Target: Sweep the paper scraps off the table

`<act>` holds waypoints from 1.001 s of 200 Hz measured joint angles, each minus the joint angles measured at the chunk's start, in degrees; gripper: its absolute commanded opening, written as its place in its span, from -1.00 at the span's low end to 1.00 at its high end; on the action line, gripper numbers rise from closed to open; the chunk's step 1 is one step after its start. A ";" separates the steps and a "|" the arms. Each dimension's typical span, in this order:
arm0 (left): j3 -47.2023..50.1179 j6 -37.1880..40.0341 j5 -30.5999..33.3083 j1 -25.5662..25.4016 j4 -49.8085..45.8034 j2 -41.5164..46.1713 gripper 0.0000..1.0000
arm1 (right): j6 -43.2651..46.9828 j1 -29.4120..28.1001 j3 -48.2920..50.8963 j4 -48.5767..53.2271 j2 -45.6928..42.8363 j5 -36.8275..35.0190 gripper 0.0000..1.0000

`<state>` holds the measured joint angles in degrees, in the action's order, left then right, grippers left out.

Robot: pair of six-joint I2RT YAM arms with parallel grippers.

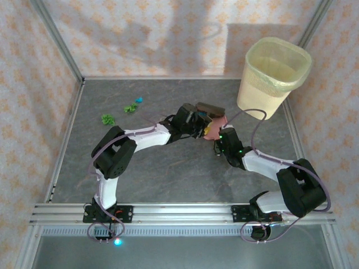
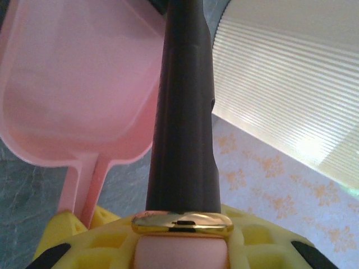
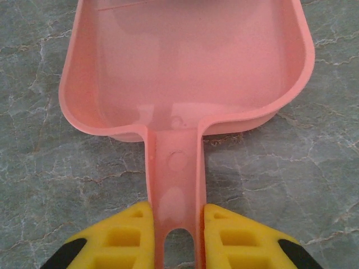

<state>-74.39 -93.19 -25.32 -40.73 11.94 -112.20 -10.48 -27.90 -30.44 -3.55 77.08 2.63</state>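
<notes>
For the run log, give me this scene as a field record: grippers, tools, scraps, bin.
left gripper: shut on brush handle
right gripper: shut on dustpan handle
dustpan: empty, next to brush, mid-table
scraps: three seen, green and teal, on table at far left, unswept
bin: upright, far right corner

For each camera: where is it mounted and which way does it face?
Top external: above and behind the bases, looking down on the table, both arms, paper scraps, bin.
Left wrist: along the left gripper clamping the brush, toward dustpan and bin.
Right wrist: down past the right gripper gripping the dustpan handle.
Shared: the dustpan.
</notes>
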 measured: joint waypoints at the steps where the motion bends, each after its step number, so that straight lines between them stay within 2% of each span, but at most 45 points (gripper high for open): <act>1: 0.04 0.00 0.00 -0.04 0.00 0.00 -1.00 | 0.00 0.00 0.02 -0.02 0.00 0.00 -0.96; 77: 5.90 0.09 0.66 0.76 -1.20 9.66 -1.00 | 0.00 0.00 0.28 -1.73 0.33 0.85 -0.95; 200: 4.55 3.48 0.55 10.49 -8.00 9.27 -1.00 | 0.09 0.00 0.48 -2.12 0.90 2.21 -0.93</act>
<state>-69.84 -89.71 -24.77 -30.24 3.95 -102.94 -10.39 -27.90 -29.95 -5.67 77.97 4.84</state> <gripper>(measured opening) 0.280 0.207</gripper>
